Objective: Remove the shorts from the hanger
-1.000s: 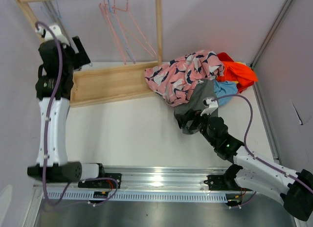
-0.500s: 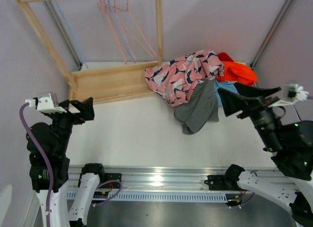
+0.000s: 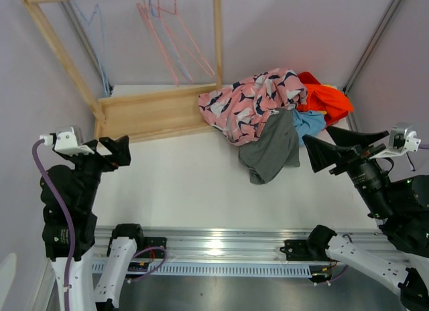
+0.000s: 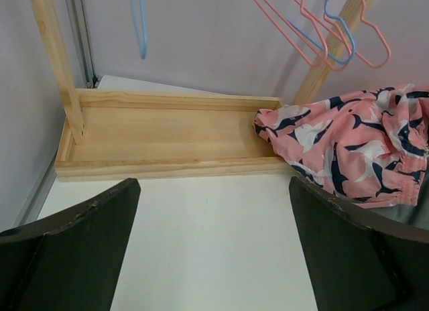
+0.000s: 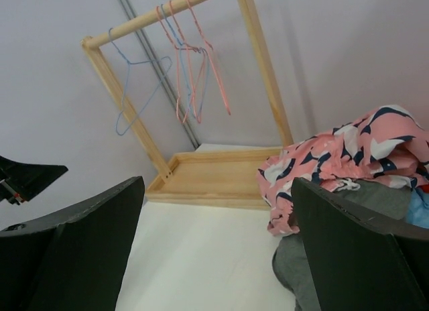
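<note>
Jaws on our left gripper and right gripper stand wide apart, holding nothing. We see the shorts heaped on the table, touching the wooden rack's base, off the hangers.

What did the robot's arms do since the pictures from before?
The left arm pulled back toward the near edge, and the right arm rose and moved out to the right. The left gripper came away from the wooden rack near the blue wire hanger. The right gripper came off the grey shorts. Both are open and empty. The heap of colourful clothes and the pink wire hangers stayed put.
</note>
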Controlling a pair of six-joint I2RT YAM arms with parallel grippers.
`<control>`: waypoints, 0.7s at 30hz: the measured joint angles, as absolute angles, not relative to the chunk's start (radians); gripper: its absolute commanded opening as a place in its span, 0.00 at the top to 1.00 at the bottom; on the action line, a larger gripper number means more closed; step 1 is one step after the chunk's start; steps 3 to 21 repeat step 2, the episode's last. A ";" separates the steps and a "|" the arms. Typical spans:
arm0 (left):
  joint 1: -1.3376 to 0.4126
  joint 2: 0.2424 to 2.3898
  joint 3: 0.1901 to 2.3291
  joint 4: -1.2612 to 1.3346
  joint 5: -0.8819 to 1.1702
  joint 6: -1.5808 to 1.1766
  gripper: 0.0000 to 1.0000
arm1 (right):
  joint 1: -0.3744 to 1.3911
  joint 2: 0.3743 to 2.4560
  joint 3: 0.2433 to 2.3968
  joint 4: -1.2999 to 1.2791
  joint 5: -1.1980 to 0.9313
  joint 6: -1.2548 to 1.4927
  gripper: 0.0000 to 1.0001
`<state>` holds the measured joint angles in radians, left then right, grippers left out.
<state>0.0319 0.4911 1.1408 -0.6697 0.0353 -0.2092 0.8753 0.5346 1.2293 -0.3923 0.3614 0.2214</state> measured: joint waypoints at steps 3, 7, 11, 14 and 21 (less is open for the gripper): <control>0.032 0.495 1.141 -0.674 0.029 -0.209 0.00 | 0.875 0.523 1.216 -0.390 0.362 0.215 0.00; 0.032 0.495 1.141 -0.674 0.029 -0.209 0.00 | 0.875 0.523 1.216 -0.390 0.362 0.215 0.00; 0.032 0.495 1.141 -0.674 0.029 -0.209 0.00 | 0.875 0.523 1.216 -0.390 0.362 0.215 0.00; 0.032 0.495 1.141 -0.674 0.029 -0.209 0.00 | 0.875 0.523 1.216 -0.390 0.362 0.215 0.00; 0.032 0.495 1.141 -0.674 0.029 -0.209 0.00 | 0.875 0.523 1.216 -0.390 0.362 0.215 0.00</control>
